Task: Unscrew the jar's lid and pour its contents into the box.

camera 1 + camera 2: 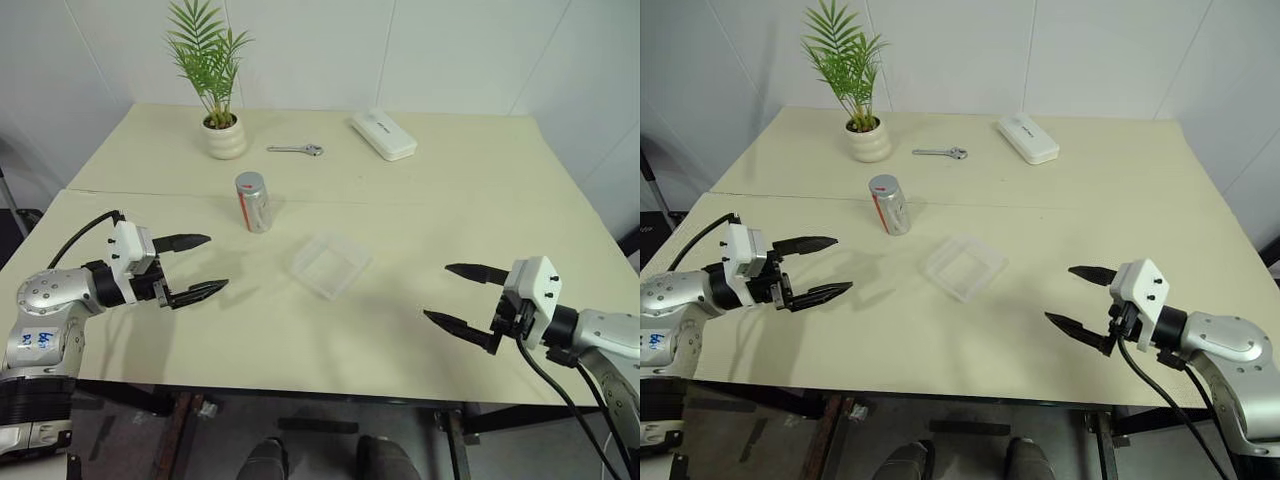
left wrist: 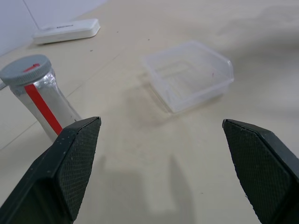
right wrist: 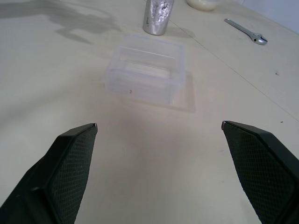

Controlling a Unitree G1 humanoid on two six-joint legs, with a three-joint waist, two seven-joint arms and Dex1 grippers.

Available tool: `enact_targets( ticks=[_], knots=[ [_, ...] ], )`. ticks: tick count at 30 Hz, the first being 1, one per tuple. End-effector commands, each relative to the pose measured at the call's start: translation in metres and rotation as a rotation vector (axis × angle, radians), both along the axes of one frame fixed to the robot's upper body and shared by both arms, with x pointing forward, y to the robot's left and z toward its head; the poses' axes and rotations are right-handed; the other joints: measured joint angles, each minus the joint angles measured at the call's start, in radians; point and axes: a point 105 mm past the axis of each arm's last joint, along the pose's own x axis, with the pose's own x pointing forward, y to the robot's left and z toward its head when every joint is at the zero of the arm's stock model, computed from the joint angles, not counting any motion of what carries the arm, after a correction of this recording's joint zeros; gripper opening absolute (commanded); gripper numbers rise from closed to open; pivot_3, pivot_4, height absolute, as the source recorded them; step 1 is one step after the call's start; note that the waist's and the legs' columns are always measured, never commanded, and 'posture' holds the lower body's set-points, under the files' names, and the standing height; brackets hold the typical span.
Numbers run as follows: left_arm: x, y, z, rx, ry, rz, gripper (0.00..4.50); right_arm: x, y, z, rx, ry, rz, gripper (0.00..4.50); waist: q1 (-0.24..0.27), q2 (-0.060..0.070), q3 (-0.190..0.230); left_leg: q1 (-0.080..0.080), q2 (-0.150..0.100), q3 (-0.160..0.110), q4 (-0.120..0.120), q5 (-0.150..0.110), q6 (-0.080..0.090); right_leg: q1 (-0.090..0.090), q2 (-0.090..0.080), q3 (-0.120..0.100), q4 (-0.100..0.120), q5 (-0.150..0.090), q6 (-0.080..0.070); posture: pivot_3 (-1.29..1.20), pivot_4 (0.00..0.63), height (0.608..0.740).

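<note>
Both of my grippers are hovering nearest the lens over the front of the tabletop (image 1: 420, 330), the left gripper (image 1: 198, 266) and the right gripper (image 1: 462, 297) each with fingers spread wide and holding nothing. Beyond them the jar (image 1: 253, 202) is standing upright toward my left, its lid (image 2: 25, 70) screwed on, and the box (image 1: 330, 264) is lying just beside it toward the middle, apart from it. I am judging the jar to be the risky piece: it is tall and narrow, so a finger arriving off-centre could be knocking it over or rolling it away. Twisting the lid with one hand while the other is gripping loosely could be spinning the whole jar instead. The box looks light and clear, so a careless nudge could be sliding it, and pouring from too far could be scattering bits past its rim. The contents are sitting hidden inside the metal wall. Clear plastic is making the box's edges hard to trace.
</note>
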Motion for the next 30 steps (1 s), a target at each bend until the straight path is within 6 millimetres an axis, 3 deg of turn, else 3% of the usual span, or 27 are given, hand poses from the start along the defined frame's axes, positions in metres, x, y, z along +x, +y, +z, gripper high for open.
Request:
enact_targets(
  ticks=[1,7,13,17,22,25,30],
  knots=[
    [-0.003,0.003,0.014,-0.005,-0.058,0.019,4.45,0.001,0.006,0.012,0.014,-0.049,0.021,4.5,0.001,0.0,0.0,0.0,0.0,0.0,0.0,0.0,0.0,0.0,0.0,0.0,0.0,0.0,0.0,0.0,0.15,0.74],
    [0.007,0.013,0.007,-0.05,-0.086,0.199,4.45,0.012,0.027,0.009,0.042,-0.061,0.092,4.5,0.0,-0.001,0.0,0.001,0.0,0.001,0.0,0.0,0.0,0.0,0.0,0.001,0.0,0.0,0.0,0.0,0.15,0.74],
    [0.027,0.008,0.002,-0.219,-0.11,0.403,4.45,0.02,0.053,0.025,0.124,-0.111,0.152,4.5,0.002,-0.002,-0.001,0.001,0.0,0.001,0.001,0.0,0.0,0.0,0.0,0.002,0.001,0.002,0.002,0.0,0.15,0.74],
    [0.059,-0.006,-0.005,-0.31,-0.113,0.536,4.45,0.026,0.084,0.052,0.203,-0.188,0.223,4.5,0.004,-0.002,-0.001,0.001,-0.001,0.001,0.002,0.0,0.0,0.0,0.001,0.003,0.002,0.002,0.002,0.0,0.15,0.74],
    [0.083,-0.007,-0.002,-0.353,-0.111,0.575,4.45,0.026,0.104,0.065,0.24,-0.234,0.264,4.5,0.003,-0.004,-0.002,0.0,-0.001,0.001,0.002,0.002,0.0,0.0,0.001,0.003,0.002,0.005,0.002,0.0,0.15,0.74],
    [0.099,-0.02,-0.002,-0.365,-0.091,0.544,4.45,0.024,0.112,0.074,0.247,-0.265,0.293,4.5,0.002,-0.004,-0.002,0.0,-0.001,0.001,0.002,0.001,0.0,-0.001,0.001,0.003,0.001,0.005,0.002,0.0,0.15,0.74],
    [0.115,-0.026,-0.001,-0.357,-0.096,0.548,4.45,0.025,0.115,0.078,0.246,-0.289,0.29,4.5,0.0,-0.004,-0.002,0.0,-0.001,0.001,0.002,0.001,0.0,-0.001,0.001,0.003,0.0,0.005,0.003,0.0,0.15,0.74]
  ],
)
